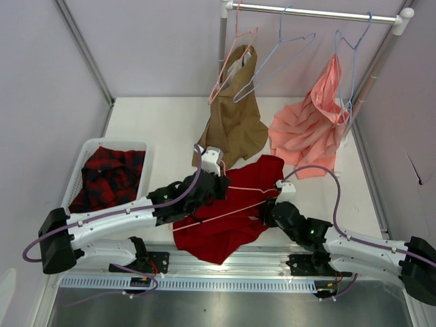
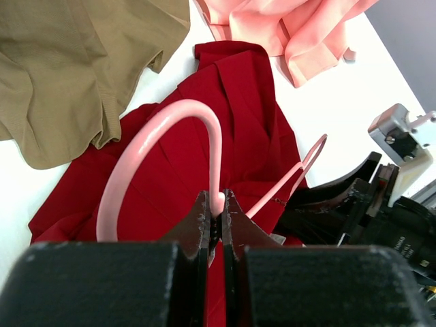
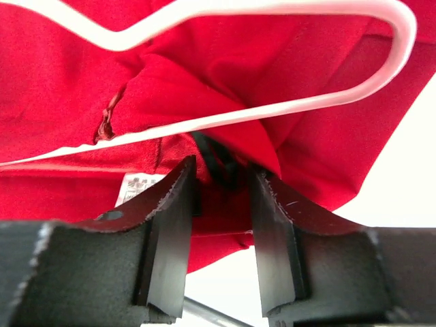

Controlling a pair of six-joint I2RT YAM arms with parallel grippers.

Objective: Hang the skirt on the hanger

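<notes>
The skirt, plain deep red and crumpled in loose folds, lies on the white table between the two arms. The pale-pink hanger rests across it. The left gripper is clamped on the hanger just below its hook. The right gripper is open just over the skirt. A tan garment lies just beyond.

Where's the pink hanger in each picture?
Top external: the hanger lies slanting across the red skirt, mid-table.
Left wrist: its hook arches mid-picture, pinched by the left gripper.
Right wrist: its wire runs along the top and right.
Shared landmark: the red skirt under it.
</notes>
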